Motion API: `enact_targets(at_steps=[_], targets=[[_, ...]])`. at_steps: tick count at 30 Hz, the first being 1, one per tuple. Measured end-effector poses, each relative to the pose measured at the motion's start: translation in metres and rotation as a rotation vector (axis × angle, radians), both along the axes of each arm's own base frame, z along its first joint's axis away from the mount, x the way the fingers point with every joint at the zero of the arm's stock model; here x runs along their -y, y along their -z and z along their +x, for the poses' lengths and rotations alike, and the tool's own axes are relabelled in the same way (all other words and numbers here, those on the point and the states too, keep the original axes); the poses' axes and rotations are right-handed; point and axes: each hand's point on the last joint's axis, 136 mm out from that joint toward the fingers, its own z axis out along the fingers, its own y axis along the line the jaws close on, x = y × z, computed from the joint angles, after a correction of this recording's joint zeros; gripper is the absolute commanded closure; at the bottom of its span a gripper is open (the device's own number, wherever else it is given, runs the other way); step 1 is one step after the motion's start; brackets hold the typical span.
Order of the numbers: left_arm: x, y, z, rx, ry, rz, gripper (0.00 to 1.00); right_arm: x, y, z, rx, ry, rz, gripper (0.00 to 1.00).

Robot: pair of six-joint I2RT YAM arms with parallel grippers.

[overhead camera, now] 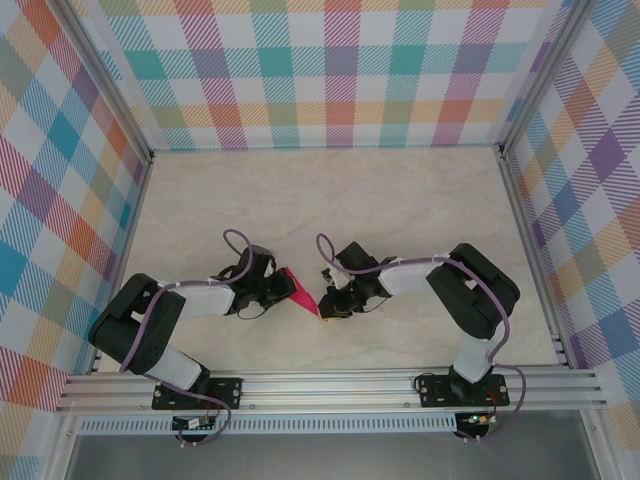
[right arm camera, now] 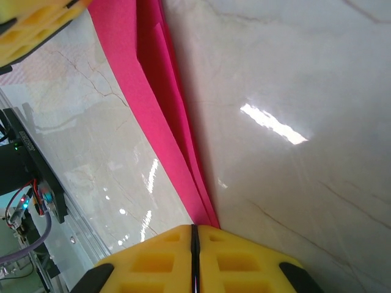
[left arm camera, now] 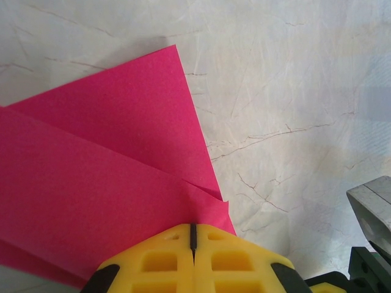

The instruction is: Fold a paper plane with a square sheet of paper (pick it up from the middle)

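Note:
The square sheet of paper (overhead camera: 298, 290) is magenta-pink and folded into a narrow pointed wedge with layered flaps. It hangs between my two grippers, just above the middle of the table near the front. My left gripper (overhead camera: 276, 286) is shut on its wider end; in the left wrist view the yellow jaws (left arm camera: 193, 235) pinch the paper (left arm camera: 110, 177) where the creased layers meet. My right gripper (overhead camera: 325, 302) is shut on the pointed end; in the right wrist view the paper (right arm camera: 160, 116) runs edge-on away from the closed jaws (right arm camera: 194, 231) toward the left gripper's fingers (right arm camera: 30, 27).
The marbled beige table (overhead camera: 400, 200) stretches back to checkered walls (overhead camera: 330, 70). An aluminium rail (overhead camera: 330, 385) with both arm bases runs along the near edge. A grey part of the right arm (left arm camera: 374, 210) sits at the lower right of the left wrist view.

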Motion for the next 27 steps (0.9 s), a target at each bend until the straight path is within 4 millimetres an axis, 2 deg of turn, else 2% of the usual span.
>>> enact_targets(at_steps=[9,11,15,21,23,27], targets=[[0.006,0.000,0.000,-0.007,0.036,-0.016,1.00,0.006,-0.002,-0.006,0.001,0.000,0.003,0.89],[0.009,0.000,0.001,-0.008,0.046,-0.017,1.00,0.014,-0.005,-0.012,-0.012,0.008,-0.010,0.88],[0.015,0.000,0.007,-0.003,0.071,-0.020,1.00,0.021,-0.022,-0.015,0.001,0.020,-0.012,0.86],[0.030,0.000,0.019,0.005,0.120,-0.047,1.00,0.003,-0.055,0.008,0.079,0.042,0.040,0.85],[0.034,0.000,0.021,0.006,0.133,-0.057,1.00,-0.004,-0.057,0.017,0.089,0.047,0.046,0.85],[0.036,0.000,0.022,0.009,0.147,-0.061,1.00,-0.015,-0.046,0.031,0.082,0.055,0.028,0.83]])
